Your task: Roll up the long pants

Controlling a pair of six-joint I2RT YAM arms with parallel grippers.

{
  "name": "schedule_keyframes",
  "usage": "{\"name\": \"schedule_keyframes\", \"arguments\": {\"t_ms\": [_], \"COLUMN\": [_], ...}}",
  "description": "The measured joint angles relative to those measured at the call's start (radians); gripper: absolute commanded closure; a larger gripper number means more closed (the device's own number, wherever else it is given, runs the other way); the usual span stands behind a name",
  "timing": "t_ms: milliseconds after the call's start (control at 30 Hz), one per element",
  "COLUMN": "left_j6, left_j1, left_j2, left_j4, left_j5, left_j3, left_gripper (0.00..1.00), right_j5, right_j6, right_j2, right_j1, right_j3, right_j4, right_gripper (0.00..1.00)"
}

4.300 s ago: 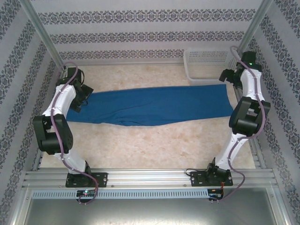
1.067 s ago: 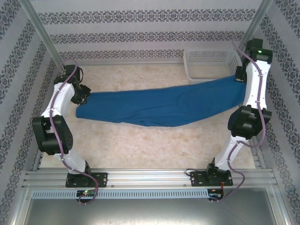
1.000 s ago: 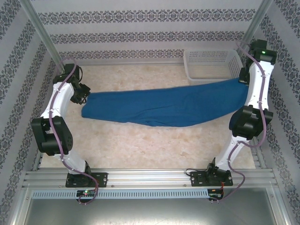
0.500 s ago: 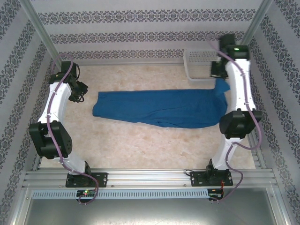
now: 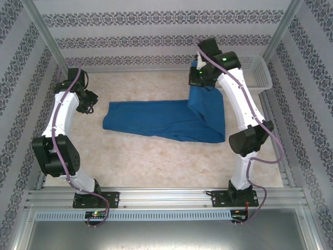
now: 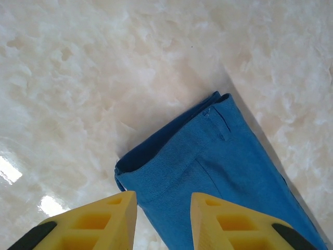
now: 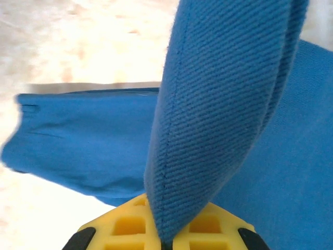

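Observation:
The long pants (image 5: 156, 117) are royal-blue and lie flat across the middle of the table, their left end near the left arm. Their right end is lifted off the table and folded back toward the left, hanging from my right gripper (image 5: 197, 70). In the right wrist view a thick fold of the blue cloth (image 7: 223, 104) is pinched between the yellow fingers (image 7: 130, 226), which are shut on it. My left gripper (image 6: 164, 208) hovers partly open well above the table, just left of the left end of the pants (image 6: 208, 161), with nothing between its fingers.
A white basket (image 5: 255, 70) stands at the back right corner, partly behind the right arm. Bare marbled tabletop (image 5: 156, 161) stretches in front of the pants. Patterned walls close in the back and both sides.
My right gripper has swung from the far right toward the back middle, carrying the pants' right end up and over to the left. The left gripper has partly closed and stayed beside the left end.

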Motion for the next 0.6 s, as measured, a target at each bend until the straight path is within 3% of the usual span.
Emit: {"name": "schedule_keyframes", "arguments": {"t_ms": [267, 600], "left_j6": [0.003, 0.016], "left_j1": [0.000, 0.000], "left_j2": [0.000, 0.000], "left_j4": [0.000, 0.000], "left_j5": [0.010, 0.020], "left_j3": [0.000, 0.000], "left_gripper": [0.66, 0.65], "right_j5": [-0.117, -0.283], "right_j6": [0.148, 0.370], "right_j2": [0.239, 0.445], "right_j1": [0.156, 0.269], "right_j3": [0.174, 0.267], "right_j4": [0.145, 0.442], "right_gripper": [1.00, 1.00]}}
